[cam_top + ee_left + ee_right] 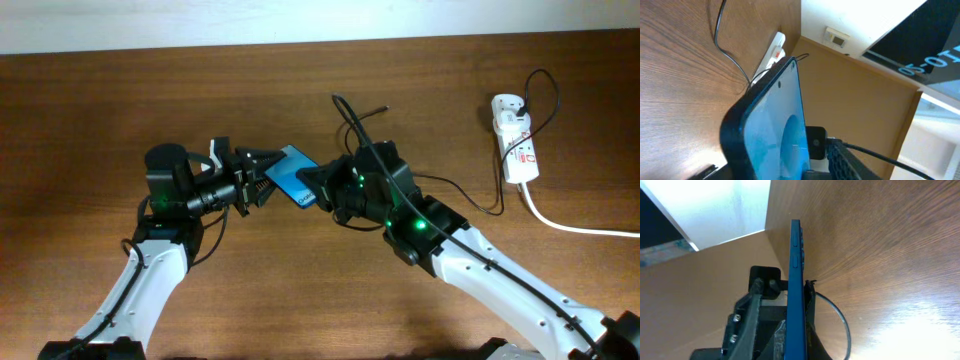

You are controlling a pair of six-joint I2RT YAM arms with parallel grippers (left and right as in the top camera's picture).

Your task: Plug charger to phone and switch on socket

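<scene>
Overhead view: my left gripper is closing on the phone, which my right gripper holds off the table near the centre, blue screen up and tilted. My right gripper meets the phone's other end from 3 o'clock; its fingers are closed on it.

From the right arm the charger loops up toward 12 o'clock, and another stretch runs out toward 3 o'clock past the arm. Farther out, near the table's 2 o'clock corner, sits the socket, with the black adapter plugged in at its far end and the white cord trailing off to the right edge.

In the left wrist view the phone fills the frame, screen facing me, with a black cable entering a black part at its lower right. The socket shows beyond the phone's top edge at 12 o'clock.

In the right wrist view I see the phone edge-on, upright in the frame, side buttons visible, the left gripper closing on it from the lower left, and the cable curling at 4 o'clock.
</scene>
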